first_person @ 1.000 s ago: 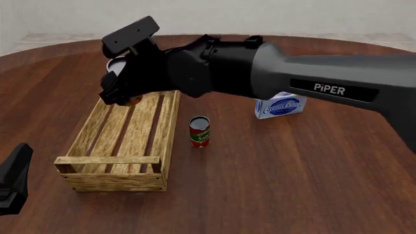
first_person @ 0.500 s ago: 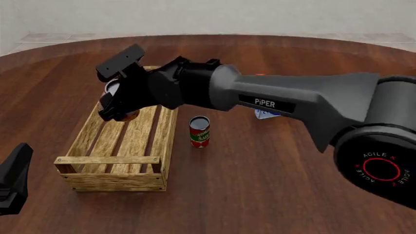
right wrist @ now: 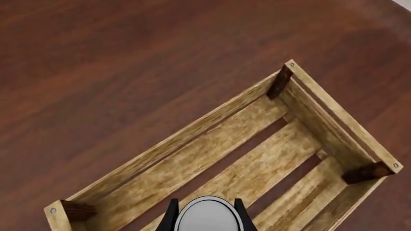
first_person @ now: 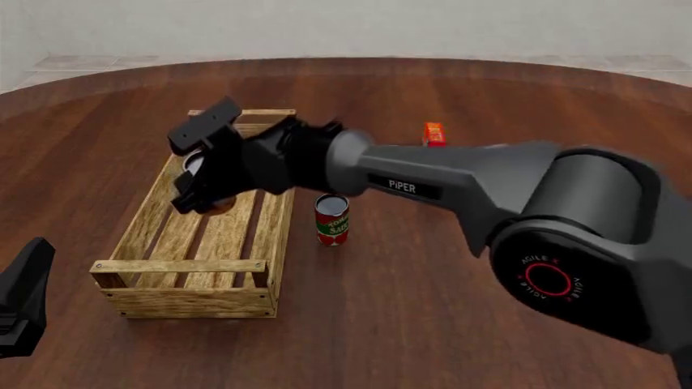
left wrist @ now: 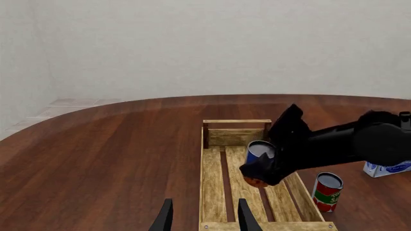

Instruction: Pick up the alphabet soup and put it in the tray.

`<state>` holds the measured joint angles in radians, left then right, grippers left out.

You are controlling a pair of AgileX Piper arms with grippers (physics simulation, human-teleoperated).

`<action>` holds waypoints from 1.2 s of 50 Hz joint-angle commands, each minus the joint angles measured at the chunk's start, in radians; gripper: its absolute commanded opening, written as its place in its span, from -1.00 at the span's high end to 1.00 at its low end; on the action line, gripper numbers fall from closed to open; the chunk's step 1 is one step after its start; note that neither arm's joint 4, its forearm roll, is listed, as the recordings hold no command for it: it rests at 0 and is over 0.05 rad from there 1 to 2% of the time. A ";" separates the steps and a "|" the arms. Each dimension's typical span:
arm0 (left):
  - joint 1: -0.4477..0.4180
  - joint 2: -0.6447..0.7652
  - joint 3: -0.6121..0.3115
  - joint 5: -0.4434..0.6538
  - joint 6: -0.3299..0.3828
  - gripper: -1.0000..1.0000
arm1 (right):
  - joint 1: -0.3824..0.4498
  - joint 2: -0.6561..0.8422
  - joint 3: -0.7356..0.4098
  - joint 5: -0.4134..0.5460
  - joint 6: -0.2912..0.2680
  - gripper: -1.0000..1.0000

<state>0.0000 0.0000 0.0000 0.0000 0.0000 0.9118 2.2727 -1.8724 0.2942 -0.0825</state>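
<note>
The soup [left wrist: 259, 150] was held in the right hand [first_person: 206, 188], clenched on the can, its grey top seen between the fingers [right wrist: 171, 215] in the right wrist view. It was carried over the tray's [first_person: 186, 301] interior, toward the far half, just above the slats; whether it touched the bottom could not be told. The can was tilted a little in the front view. The pick was judged done and the carry nearly done; lowering and release were left, then withdrawal of the arm. The tray was seen otherwise bare of objects. The left hand [left wrist: 202, 219] was parked low at the near counter [first_person: 433, 324] edge, well apart from the tray, fingers spread and holding nothing. A red-green can [first_person: 332, 219] stood upright just beside the tray's right wall, outside it. A small orange box [first_person: 433, 134] lay farther back on the counter.
</note>
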 commanded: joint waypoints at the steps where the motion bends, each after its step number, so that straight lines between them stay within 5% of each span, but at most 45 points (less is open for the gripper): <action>1: 0.000 0.000 0.000 0.000 0.000 -1.00 | -0.007 0.041 -0.040 -0.002 0.038 1.00; 60: 0.000 0.000 0.000 0.000 0.000 -1.00 | -0.025 0.249 -0.168 0.010 0.091 1.00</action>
<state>0.0000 0.0000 0.0000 0.0000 0.0000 0.8862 2.4914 -2.0142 0.2981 -0.0186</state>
